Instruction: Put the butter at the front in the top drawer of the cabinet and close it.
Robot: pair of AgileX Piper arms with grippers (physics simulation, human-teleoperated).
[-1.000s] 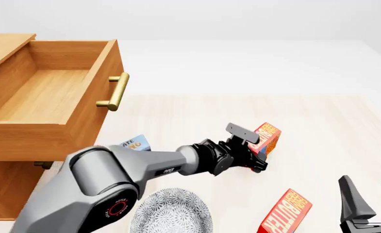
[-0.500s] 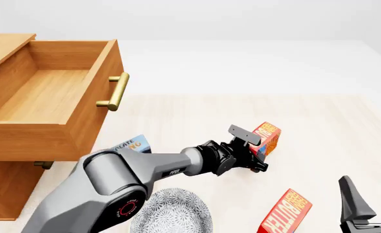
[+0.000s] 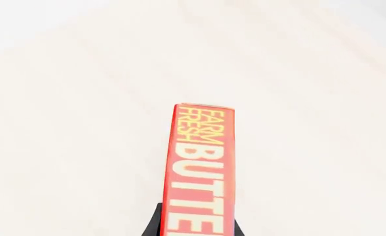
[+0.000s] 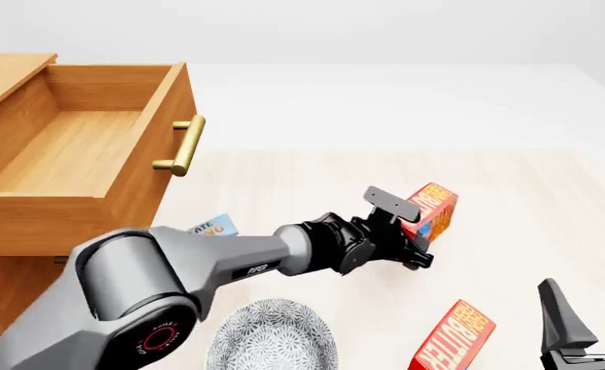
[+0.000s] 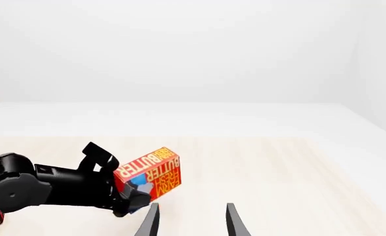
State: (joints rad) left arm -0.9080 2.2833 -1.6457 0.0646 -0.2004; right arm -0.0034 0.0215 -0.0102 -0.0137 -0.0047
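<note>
I've got the butter (image 4: pixel 431 209) clamped between the left gripper (image 4: pixel 403 223) fingers, carton tilted; right gripper (image 4: pixel 588 314) sits apart, jaws spread, empty.

Butter (image 4: pixel 431 208): small red carton, yellow "FARM FRESH" and white "BUTTER" lettering, blue picture on one side; tilted, clamped between the left gripper's (image 4: pixel 409 228) fingers, mid-table, well right of the cabinet. Whether it touches the table can't be told. Top drawer (image 4: pixel 127 202): light-brown wood, deep, pulled fully out, brass bar handle on its front. Cabinet (image 4: pixel 4 73): light-brown wood, flat top, at the left edge of the front view.
</note>
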